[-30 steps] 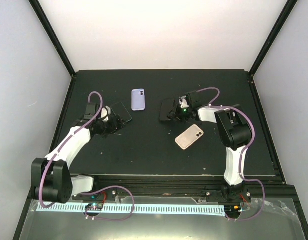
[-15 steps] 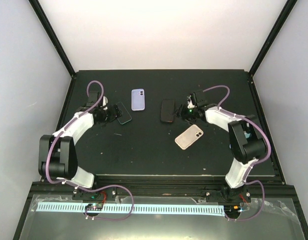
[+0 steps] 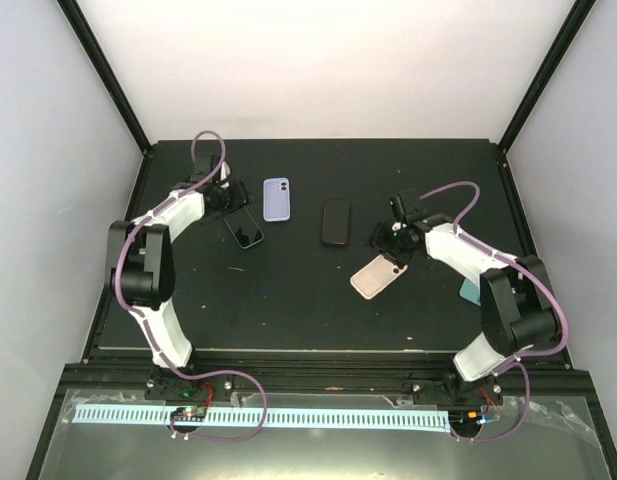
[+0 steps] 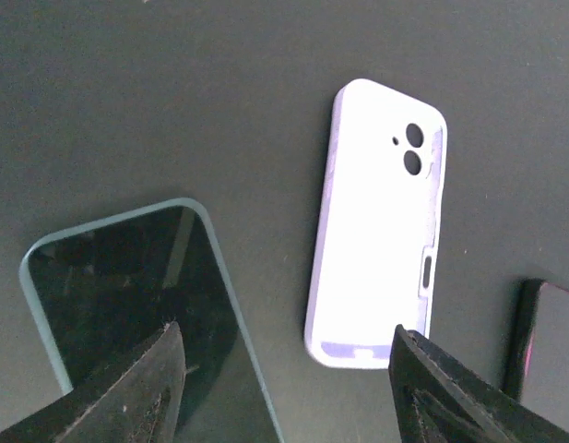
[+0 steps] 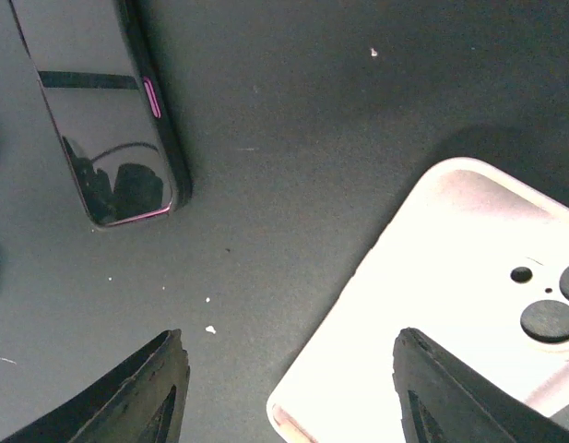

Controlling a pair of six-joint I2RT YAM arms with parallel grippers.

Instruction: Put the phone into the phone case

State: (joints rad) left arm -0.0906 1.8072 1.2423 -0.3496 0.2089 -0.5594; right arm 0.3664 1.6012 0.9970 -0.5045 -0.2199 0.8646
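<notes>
A lavender phone case point(image 3: 276, 199) lies at the back of the black table, also in the left wrist view point(image 4: 376, 221). A teal-edged phone point(image 3: 245, 232) lies screen up just left of it point(image 4: 127, 295). A black phone with a pink edge point(image 3: 335, 221) lies mid-table point(image 5: 100, 120). A pink case point(image 3: 378, 274) lies to its front right point(image 5: 450, 305). My left gripper point(image 3: 231, 200) is open and empty point(image 4: 289, 388) over the gap between the teal-edged phone and the lavender case. My right gripper point(image 3: 388, 240) is open and empty point(image 5: 289, 388) between the black phone and the pink case.
A small teal object point(image 3: 470, 292) shows partly behind my right arm at the right side. The black phone's edge also shows at the right of the left wrist view point(image 4: 547, 355). Black frame rails point(image 3: 108, 80) border the table.
My left gripper moved toward the back, past the teal-edged phone, which has stayed as it lay. My right gripper drew back to the right from the black phone toward the pink case.
</notes>
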